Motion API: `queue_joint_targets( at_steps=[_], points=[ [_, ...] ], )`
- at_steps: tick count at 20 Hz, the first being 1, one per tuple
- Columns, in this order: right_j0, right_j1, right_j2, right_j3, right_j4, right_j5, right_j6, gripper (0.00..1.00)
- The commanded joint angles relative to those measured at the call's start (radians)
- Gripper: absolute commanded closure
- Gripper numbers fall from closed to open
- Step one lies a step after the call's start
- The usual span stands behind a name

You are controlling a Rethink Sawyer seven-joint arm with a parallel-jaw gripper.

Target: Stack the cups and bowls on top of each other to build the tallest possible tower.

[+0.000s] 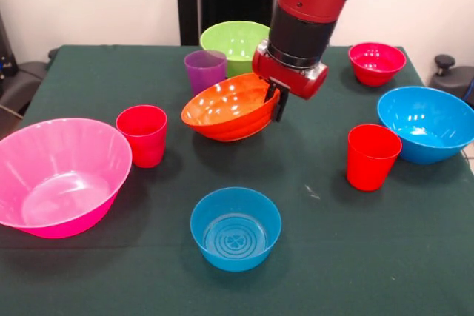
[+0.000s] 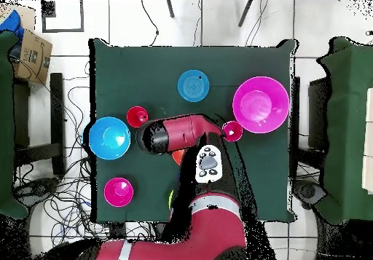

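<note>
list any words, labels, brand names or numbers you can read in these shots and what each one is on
No text can be read in either view.
The cardboard box beside the table in the overhead view carries dark print, too small and blurred to read.
The bowls, among them the orange bowl in the gripper, and the cups show no print; nor does the green tablecloth.
</note>
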Motion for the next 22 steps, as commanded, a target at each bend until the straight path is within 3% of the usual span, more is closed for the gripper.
queue_joint_targets(
  at_steps=[1, 8, 22],
  points=[
    [-0.011, 0.021, 0.106, -0.090, -0.056, 0.123, -0.197, 1.00],
    [0.011, 0.046, 0.100, -0.140, -0.051, 0.154, -0.167, 1.00],
    [0.074, 0.161, 0.051, -0.347, -0.049, 0.265, -0.111, 1.00]
  ],
)
